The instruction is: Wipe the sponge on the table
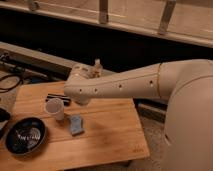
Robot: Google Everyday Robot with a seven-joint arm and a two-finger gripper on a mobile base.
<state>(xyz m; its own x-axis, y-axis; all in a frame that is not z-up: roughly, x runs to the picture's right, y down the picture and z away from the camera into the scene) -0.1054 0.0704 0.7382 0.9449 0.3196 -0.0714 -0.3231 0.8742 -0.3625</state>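
Gripper [82, 101] above table [112, 131], near sponge [76, 125] — open or closed, cannot tell

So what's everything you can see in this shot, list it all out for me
table: one, light wood, fills the lower left of the view
sponge: one, blue-grey, lying on the table just right of the cup
cup: one, white, upright on the table, left of centre
bowl: one, black, on the table's front left corner
flat object: one, dark, on the table behind the cup; too unclear to name
cables: a few, black, off the table's left end
arm: one, white, reaching in from the right above the table
gripper: one, white, at the arm's end, above the table just right of the cup
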